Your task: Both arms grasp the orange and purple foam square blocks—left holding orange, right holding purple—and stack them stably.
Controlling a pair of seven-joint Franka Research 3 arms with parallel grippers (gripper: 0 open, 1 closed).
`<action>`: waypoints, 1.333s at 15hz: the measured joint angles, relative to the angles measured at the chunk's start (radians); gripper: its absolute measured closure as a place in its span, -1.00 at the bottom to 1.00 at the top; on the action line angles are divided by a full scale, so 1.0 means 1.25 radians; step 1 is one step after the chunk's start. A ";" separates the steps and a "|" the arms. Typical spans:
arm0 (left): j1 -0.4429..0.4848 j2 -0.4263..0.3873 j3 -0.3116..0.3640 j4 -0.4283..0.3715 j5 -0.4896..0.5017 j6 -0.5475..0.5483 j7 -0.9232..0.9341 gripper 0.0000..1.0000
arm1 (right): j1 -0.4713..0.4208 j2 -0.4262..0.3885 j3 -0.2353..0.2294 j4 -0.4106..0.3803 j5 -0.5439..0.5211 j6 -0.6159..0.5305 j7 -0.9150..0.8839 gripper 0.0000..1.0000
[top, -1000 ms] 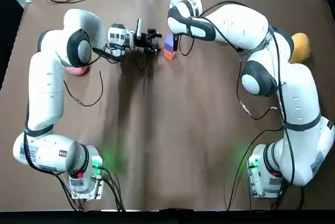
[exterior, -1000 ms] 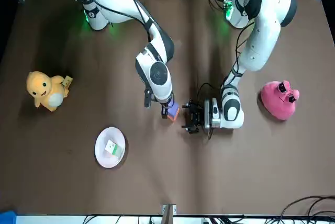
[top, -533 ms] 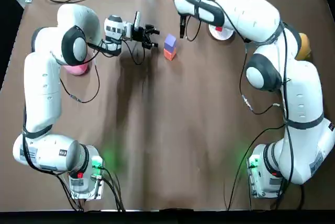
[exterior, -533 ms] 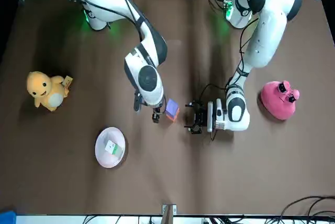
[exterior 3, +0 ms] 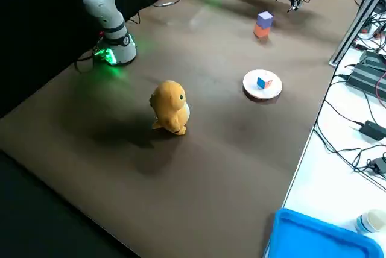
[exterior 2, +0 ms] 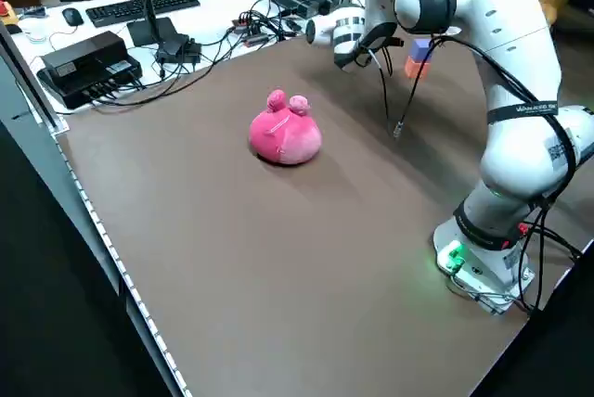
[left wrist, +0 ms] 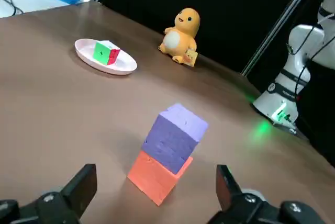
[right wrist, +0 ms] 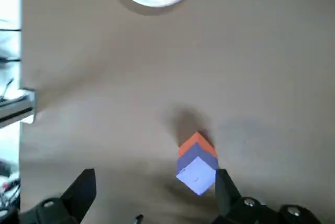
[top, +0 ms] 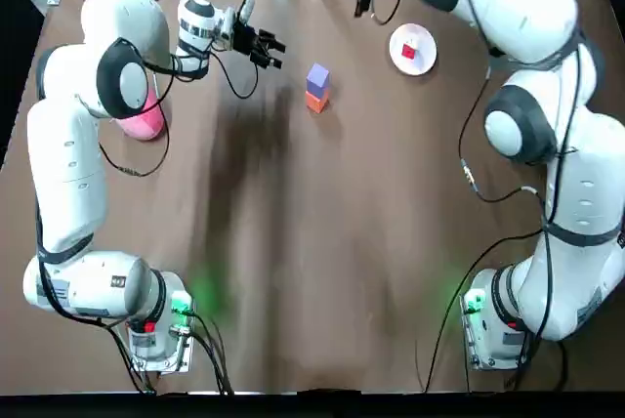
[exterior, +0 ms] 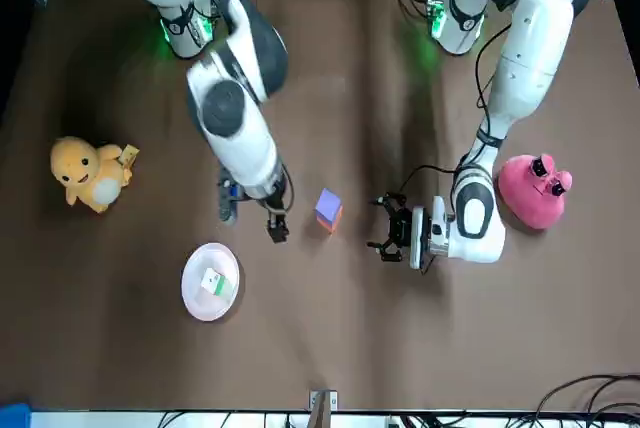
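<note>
The purple block [top: 317,76] rests on the orange block [top: 315,100] as a small stack on the brown table, with neither gripper touching it. My left gripper [top: 269,47] lies level, open and empty, to the left of the stack; its wrist view shows the purple block [left wrist: 175,132] atop the orange block [left wrist: 154,174] ahead of its spread fingers [left wrist: 81,187]. My right gripper [exterior: 250,218] hangs high above the table, open and empty, and looks down on the stack [right wrist: 196,166].
A white plate [top: 430,59] holding a small coloured cube sits to the right of the stack. A pink plush [top: 145,120] lies under my left arm, and a yellow plush [exterior: 88,173] stands at the table's right side. Cables and boxes line the far edge.
Both grippers have drawn back from the stack. The right one rose and swung toward the far edge; the left one slid away to the left. The stack has stayed put.
</note>
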 joint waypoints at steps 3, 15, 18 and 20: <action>0.002 -0.038 0.000 0.006 0.053 -0.013 -0.202 -1.00 | -0.033 -0.044 -0.005 -0.001 -0.007 -0.082 -0.216 -1.00; 0.030 -0.247 0.001 0.010 0.494 -0.067 -1.139 -1.00 | -0.376 -0.169 -0.010 -0.002 -0.006 -0.320 -1.171 -1.00; 0.027 -0.286 0.000 0.010 0.698 -0.068 -1.301 -1.00 | -0.410 -0.233 -0.009 -0.015 -0.007 -0.351 -1.245 -1.00; 0.028 -0.303 0.001 0.011 0.789 -0.068 -1.375 -1.00 | -0.432 -0.282 -0.009 -0.043 -0.008 -0.353 -1.281 -1.00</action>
